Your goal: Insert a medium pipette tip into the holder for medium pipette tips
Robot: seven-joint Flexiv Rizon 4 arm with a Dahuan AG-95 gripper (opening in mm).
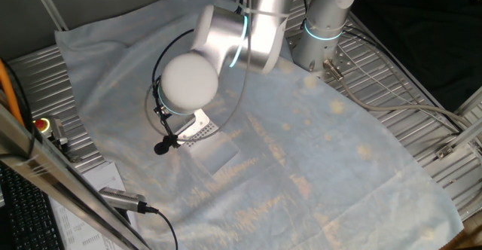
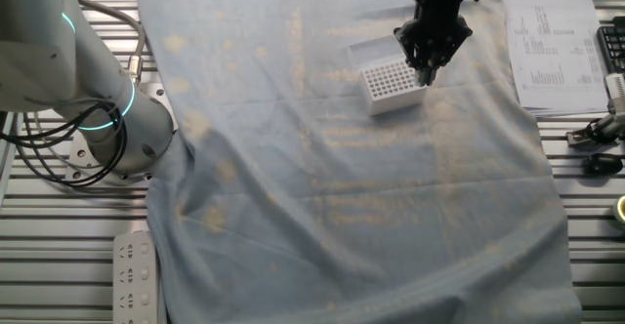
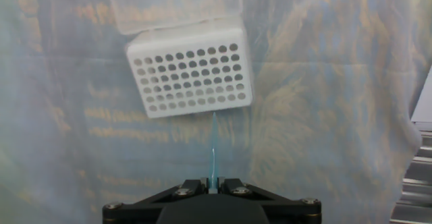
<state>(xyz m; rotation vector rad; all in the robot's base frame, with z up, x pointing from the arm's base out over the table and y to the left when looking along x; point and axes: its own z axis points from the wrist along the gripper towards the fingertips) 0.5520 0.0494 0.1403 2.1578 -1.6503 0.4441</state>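
Wrinkled pale blue cloth covers the table, metal slats showing at its edges. White rack sits upper centre in the hand view, tilted slightly; grid of dark holes on top, all that show look vacant. Clear lid lies flat just behind it, touching the rack's far edge. Gripper at bottom centre, fingers narrow, pinching the base of a thin pale blue tip. Tip points up the frame, its fine end just short of the rack's near edge, not in any hole. Broad open cloth lies left, right and below the rack. Papers at upper right of the other fixed view, well apart
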